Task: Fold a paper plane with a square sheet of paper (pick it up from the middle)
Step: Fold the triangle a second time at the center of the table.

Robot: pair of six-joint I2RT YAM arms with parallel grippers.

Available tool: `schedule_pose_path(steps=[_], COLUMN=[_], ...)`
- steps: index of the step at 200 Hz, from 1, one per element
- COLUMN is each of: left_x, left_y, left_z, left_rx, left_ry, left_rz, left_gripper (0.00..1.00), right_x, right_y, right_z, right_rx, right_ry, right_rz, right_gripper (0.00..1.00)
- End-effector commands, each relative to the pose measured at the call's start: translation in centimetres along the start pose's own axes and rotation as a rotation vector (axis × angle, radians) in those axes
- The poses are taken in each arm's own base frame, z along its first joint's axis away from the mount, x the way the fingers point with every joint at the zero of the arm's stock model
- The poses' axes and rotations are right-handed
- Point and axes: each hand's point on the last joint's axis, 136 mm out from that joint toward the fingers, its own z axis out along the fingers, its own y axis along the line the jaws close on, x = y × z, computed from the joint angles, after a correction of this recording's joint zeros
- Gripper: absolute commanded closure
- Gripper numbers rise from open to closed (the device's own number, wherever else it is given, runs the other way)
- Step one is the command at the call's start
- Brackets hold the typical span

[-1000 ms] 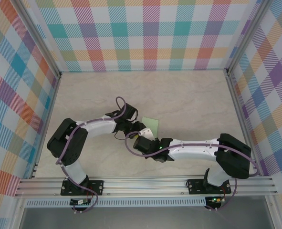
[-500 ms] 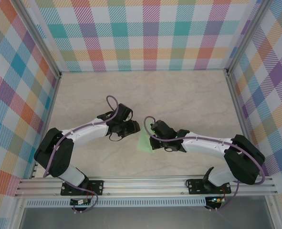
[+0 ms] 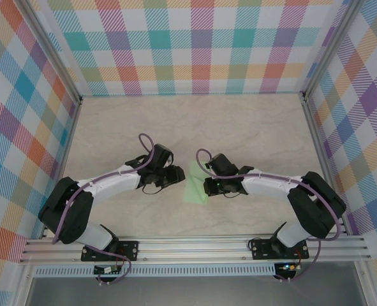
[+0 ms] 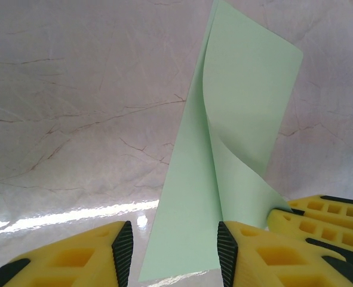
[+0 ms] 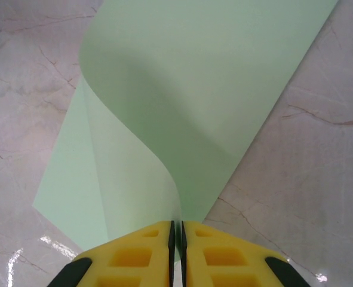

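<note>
Paper sheet (image 3: 194, 187) nearer than before, right jaws clamped on it, left jaws apart

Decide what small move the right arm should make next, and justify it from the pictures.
Probably the right gripper should carry its pinched edge across toward the left gripper and lower it. It is shut on the square sheet of paper, whose lifted flap curls uncreased, while the left gripper stands open with nothing between its fingers.

Pale marbled tabletop (image 3: 252, 127), pastel plaid walls (image 3: 201, 44), aluminium front rail (image 3: 194, 245), light apparently overhead
</note>
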Motion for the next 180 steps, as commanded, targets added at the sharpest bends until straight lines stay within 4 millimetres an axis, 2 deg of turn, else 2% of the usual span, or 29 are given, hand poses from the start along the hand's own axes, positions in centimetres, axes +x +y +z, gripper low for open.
schedule_pose_path(steps=[1, 86, 148, 180], left_x=[0.3, 0.4, 0.4, 0.5], left_y=[-1.1, -1.4, -1.8, -1.8], left_z=[-0.2, 0.1, 0.2, 0.3], left_rx=[0.057, 0.084, 0.093, 0.090], left_ry=[-0.005, -0.008, -0.004, -0.001], left_rz=[-0.001, 0.007, 0.016, 0.015], left_gripper=[0.56, 0.49, 0.49, 0.51], right_x=[-1.3, -2.2, -2.2, -1.9], right_y=[0.7, 0.4, -0.3, -0.5], right_z=[-0.2, 1.0, 1.4, 1.5], right_rx=[-0.027, -0.052, -0.030, -0.021], right_ry=[-0.004, 0.025, 0.040, 0.049], right_rz=[-0.039, -0.056, -0.056, -0.045], right_gripper=[0.87, 0.86, 0.86, 0.86])
